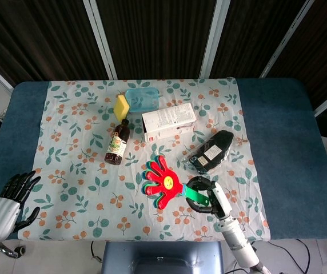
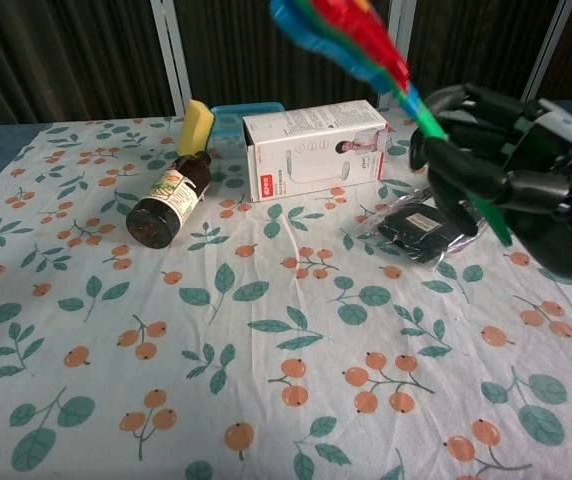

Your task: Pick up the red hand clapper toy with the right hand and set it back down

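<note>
Lab-like test table (image 1: 278, 148); floral cloth (image 1: 78, 171); dark curtains (image 1: 152, 34).

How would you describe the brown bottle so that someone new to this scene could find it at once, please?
On the floral tablecloth, look left of the white cardboard box. The brown glass bottle lies on its side there, its black cap pointing at the yellow sponge. It is the only dark cylindrical thing, with a red and green label.
</note>
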